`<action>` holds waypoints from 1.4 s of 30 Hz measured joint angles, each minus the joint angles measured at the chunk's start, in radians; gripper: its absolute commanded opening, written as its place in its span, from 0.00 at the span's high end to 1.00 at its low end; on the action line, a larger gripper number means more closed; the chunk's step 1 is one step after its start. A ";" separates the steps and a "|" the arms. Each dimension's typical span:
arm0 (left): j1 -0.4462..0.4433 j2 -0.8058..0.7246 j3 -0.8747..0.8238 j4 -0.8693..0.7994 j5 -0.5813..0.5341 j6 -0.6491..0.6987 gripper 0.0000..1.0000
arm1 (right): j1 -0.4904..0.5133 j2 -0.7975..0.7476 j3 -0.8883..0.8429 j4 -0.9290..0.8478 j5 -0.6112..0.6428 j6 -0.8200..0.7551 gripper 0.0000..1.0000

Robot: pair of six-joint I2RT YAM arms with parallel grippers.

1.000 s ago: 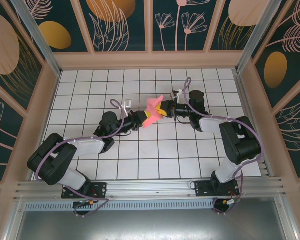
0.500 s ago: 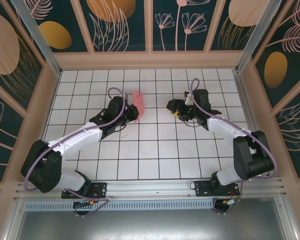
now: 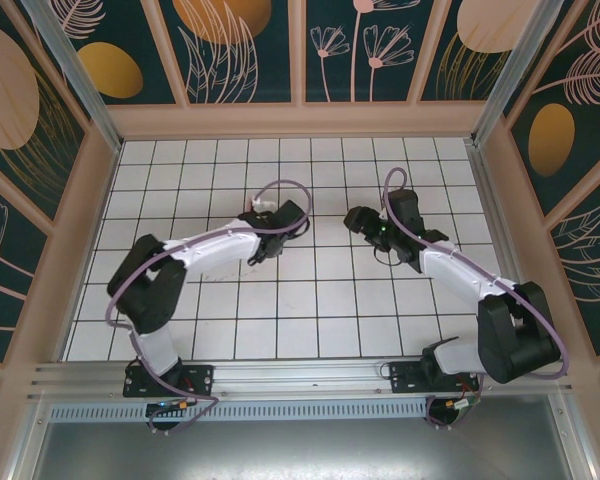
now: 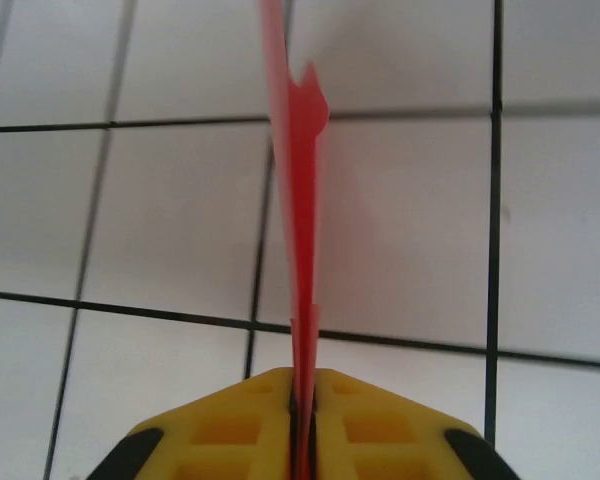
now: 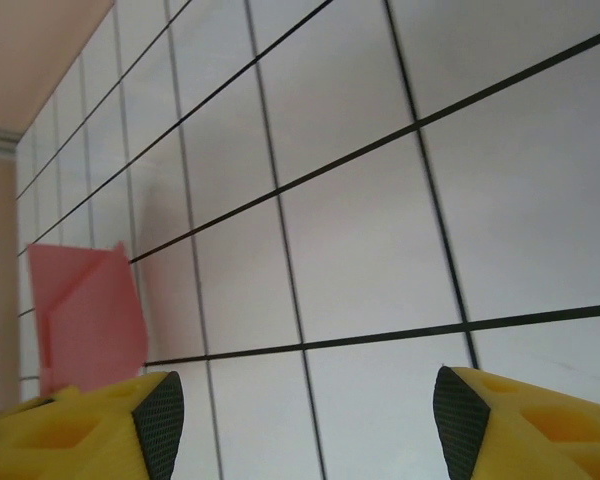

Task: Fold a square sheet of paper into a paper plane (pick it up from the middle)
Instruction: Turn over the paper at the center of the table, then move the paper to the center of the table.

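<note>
Seen from above, two arms reach over a white gridded table (image 3: 310, 330). A second ago both end effectors met on the paper at mid-table; since then they have parted. The left end effector (image 3: 292, 225) is still near the centre, with its arm stretched across the tiles. Its wrist camera shows yellow fingers (image 4: 230, 430) pressed together on the folded pink-red sheet of paper (image 4: 298, 200), held edge-on and upright above the table. The right end effector (image 3: 356, 218) has let go, and its jaws stand wide apart over bare tiles. In its wrist view the sheet stands off to the left.
</note>
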State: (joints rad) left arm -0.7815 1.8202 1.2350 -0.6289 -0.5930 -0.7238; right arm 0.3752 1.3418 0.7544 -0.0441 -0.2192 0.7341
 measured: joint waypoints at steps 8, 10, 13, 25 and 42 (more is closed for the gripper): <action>0.019 -0.082 -0.119 0.283 0.307 0.033 0.04 | 0.002 -0.027 -0.059 0.003 0.038 0.008 0.35; 0.051 -0.139 -0.149 0.354 0.372 0.025 0.01 | 0.015 -0.016 -0.059 0.016 0.034 0.007 0.36; 0.125 -0.233 -0.213 0.450 0.440 0.008 0.02 | 0.069 0.030 -0.046 0.043 0.026 0.006 0.42; 0.334 -0.534 -0.512 0.528 0.338 -0.120 0.01 | 0.436 0.425 0.282 0.085 0.016 0.006 0.68; 0.376 -0.643 -0.620 0.558 0.307 -0.206 0.02 | 0.544 0.730 0.576 -0.129 0.035 -0.163 0.77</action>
State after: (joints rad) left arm -0.4053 1.1774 0.6147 -0.0711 -0.2859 -0.9302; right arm 0.9195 2.0716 1.3308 -0.1726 -0.1837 0.5709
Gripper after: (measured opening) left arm 0.985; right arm 0.232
